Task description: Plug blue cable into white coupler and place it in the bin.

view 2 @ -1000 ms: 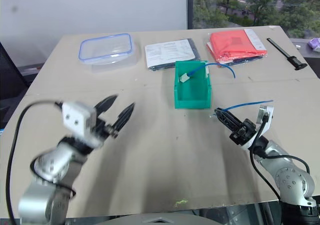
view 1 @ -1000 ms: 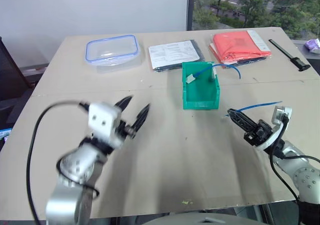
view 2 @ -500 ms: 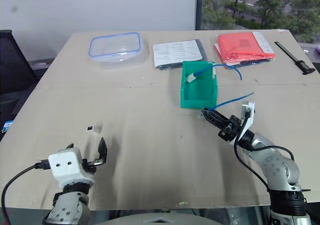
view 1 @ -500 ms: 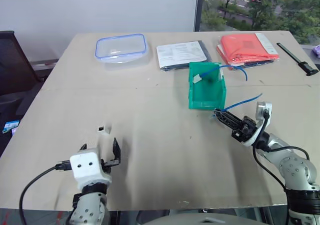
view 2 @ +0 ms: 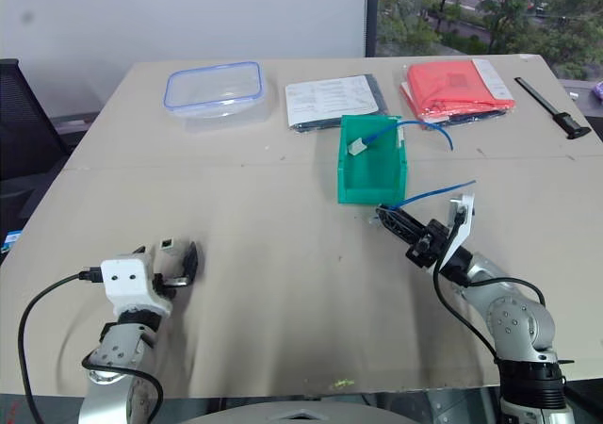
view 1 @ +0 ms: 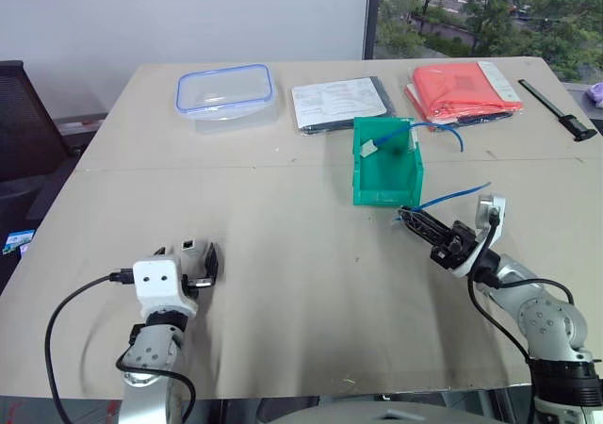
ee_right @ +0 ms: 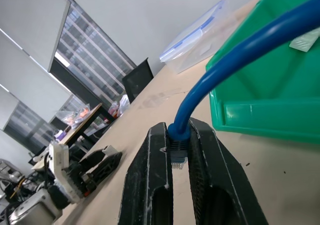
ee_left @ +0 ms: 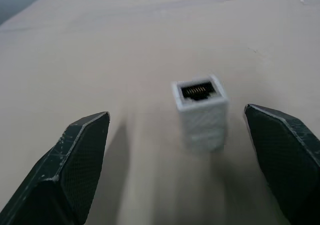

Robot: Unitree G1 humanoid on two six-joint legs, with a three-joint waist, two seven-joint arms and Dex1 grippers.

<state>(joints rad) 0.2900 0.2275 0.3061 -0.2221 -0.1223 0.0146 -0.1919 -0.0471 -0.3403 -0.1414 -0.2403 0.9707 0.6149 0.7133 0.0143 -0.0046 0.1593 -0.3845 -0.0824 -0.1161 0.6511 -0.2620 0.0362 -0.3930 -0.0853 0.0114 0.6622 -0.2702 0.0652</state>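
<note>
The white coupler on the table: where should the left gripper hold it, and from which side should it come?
Grip the white coupler by its two flat side walls, probably coming in level along the table. It stands between the open left gripper fingers, socket end facing up, so that opening stays free for the plug.

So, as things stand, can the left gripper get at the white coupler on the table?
Probably yes. The left gripper is open with the white coupler standing upright between its fingers, socket facing up. Nothing lies between them, and the table around it is bare.
</note>
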